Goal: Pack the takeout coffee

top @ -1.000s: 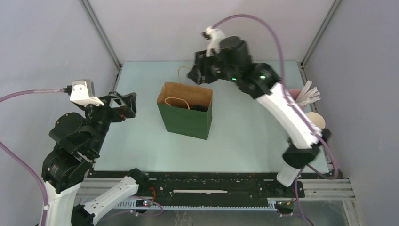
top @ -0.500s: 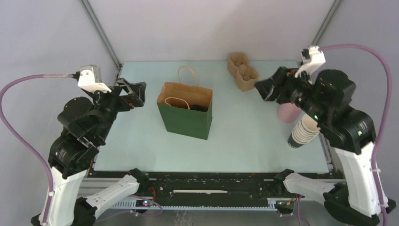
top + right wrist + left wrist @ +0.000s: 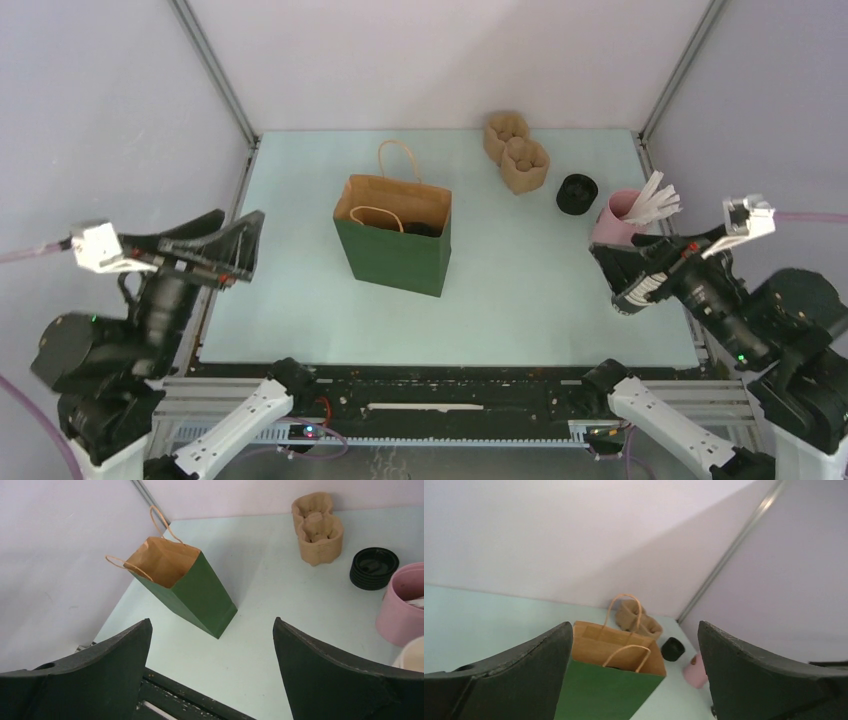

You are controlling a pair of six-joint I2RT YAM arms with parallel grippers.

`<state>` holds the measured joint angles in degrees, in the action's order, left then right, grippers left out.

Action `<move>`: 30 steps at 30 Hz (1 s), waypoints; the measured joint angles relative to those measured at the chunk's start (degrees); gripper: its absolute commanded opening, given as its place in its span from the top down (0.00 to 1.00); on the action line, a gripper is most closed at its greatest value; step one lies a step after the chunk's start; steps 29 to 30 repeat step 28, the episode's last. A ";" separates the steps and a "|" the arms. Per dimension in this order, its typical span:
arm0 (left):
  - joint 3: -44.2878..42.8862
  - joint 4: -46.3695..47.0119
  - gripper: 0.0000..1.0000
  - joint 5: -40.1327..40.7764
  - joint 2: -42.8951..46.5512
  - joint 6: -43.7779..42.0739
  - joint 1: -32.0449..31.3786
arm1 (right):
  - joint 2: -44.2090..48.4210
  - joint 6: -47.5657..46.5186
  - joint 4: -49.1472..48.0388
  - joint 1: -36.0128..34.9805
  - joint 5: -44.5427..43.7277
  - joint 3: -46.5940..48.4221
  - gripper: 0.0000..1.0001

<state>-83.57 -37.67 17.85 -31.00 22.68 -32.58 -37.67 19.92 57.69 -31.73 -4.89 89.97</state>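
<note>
**A:** What fills most of the overhead view?

**B:** The pale green table (image 3: 520,300). The two arms are mounted at its 6 o'clock edge, each folded back toward its own side.

**A:** And the claws?

**B:** The left gripper (image 3: 635,627) hangs over the 9 o'clock edge. Its fingers are spread wide apart with nothing between them. The right gripper (image 3: 210,625) is at about 4 o'clock, with its fingers just as wide and also empty.

**A:** Next biggest?

**B:** A green paper bag (image 3: 395,255) stands upright just toward 11 o'clock from the centre. Its mouth is open, showing a brown lining, and it has two looped handles. It is well apart from both grippers.

**A:** What is on the right side?

**B:** A brown pulp cup carrier (image 3: 520,160) sits at 1 o'clock, near the far edge. A stack of paper cups (image 3: 632,292) is at 4 o'clock, partly hidden behind the right gripper. Just beyond it, at 3 o'clock, is a pink cup (image 3: 610,222) with white straws (image 3: 655,200) fanning out of it. A stack of black lids (image 3: 574,193) is just beside the pink cup, at 2 o'clock.

**A:** And the takeout coffee (image 3: 424,229)?

**B:** From above, only a dark rounded patch shows, low inside the bag toward its 3 o'clock side. It looks like the black lid. The cup wall is hidden, and neither wrist view sees down to it.
</note>
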 measured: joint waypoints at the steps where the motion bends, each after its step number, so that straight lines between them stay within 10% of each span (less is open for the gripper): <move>1: 0.96 0.39 0.00 -0.76 1.64 0.09 -0.02 | 1.25 -0.22 0.33 0.02 -0.26 -0.44 0.00; 30: 7.30 -1.01 0.00 -3.96 12.41 0.26 -0.02 | 10.75 -0.98 3.17 9.46 -0.07 4.09 0.00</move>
